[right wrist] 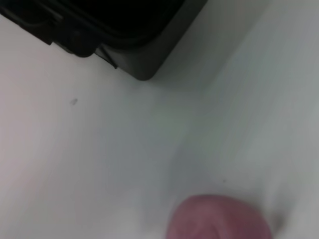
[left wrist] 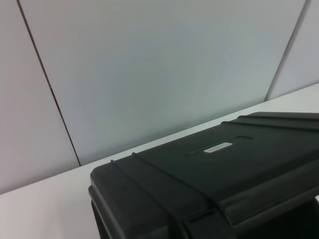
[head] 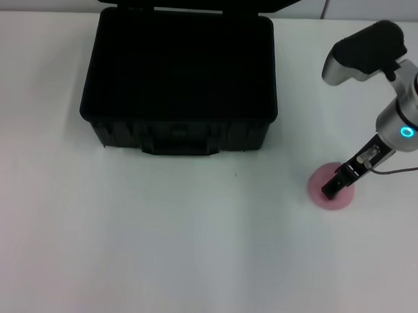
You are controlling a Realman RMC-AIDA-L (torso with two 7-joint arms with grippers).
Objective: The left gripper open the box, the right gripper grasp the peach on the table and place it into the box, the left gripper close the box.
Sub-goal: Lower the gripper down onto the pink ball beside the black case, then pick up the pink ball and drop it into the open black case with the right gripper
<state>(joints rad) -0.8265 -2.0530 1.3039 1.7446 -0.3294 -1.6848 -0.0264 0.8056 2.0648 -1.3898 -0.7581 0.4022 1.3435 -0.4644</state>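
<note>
Head view: your box (head: 179, 80) sits open on the table (head: 158, 237); the right tool (head: 338, 183) is down on the peach (head: 331, 187), right of the box, grip state unclear. Left wrist: box lid (left wrist: 214, 164) only. Right wrist: peach (right wrist: 219, 219) near the box corner (right wrist: 144, 59).

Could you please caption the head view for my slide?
Right end effector lowered onto the peach on the white table, beside the open black box.
</note>
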